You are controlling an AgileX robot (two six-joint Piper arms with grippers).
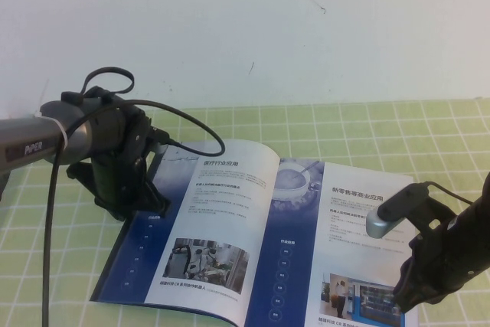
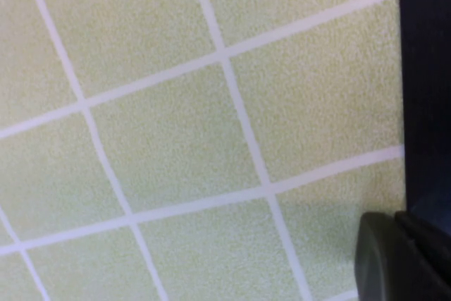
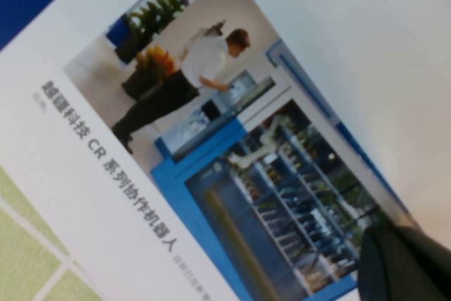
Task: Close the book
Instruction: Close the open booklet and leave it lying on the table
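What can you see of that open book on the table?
The book is a thin, glossy brochure lying open, face up, on the green checked mat. Its pages are white and deep blue, with Chinese text and photographs; the left page bows upward near the spine. The left end effector stands at its left edge, and the right end effector is above the lower right page; contact cannot be told.
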